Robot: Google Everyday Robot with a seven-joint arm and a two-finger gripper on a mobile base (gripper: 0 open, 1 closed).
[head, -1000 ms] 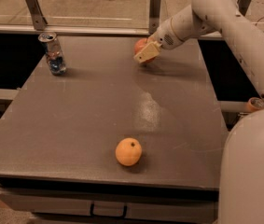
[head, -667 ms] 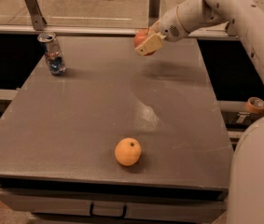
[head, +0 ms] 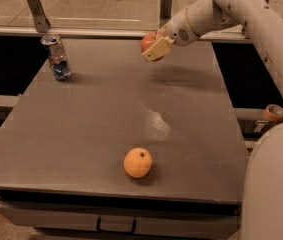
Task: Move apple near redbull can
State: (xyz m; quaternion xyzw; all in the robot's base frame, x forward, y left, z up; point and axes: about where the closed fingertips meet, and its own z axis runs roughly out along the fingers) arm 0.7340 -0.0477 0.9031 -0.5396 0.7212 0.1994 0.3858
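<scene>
Since the earlier frames, the gripper (head: 153, 47) has carried the apple (head: 147, 39) a little higher and slightly to the left, away from the spot near the far right of the table (head: 81, 134) where it was lower a second ago. You now see the apple aloft above the far edge of the table, right of centre, with its shadow (head: 181, 75) lying on the grey surface below and to the right, apart from the fruit. The jaws are clamped on the apple. One tan finger pad (head: 157, 49) crosses the front and lower right of the fruit, and the other side of the grip is hidden behind it, so only the upper left part of the apple shows past the pad. What you can see of the apple is rounded and reddish-orange; its stem and dimple cannot be made out from here. The white arm (head: 241, 14) reaches in from the upper right, and its wrist sits just behind the apple. The redbull can (head: 57, 57) stands upright near the far left corner of the table, well apart from the apple, with open tabletop between them. A paler orange fruit (head: 137, 162) with a dark dot rests near the front edge, well away from both.
</scene>
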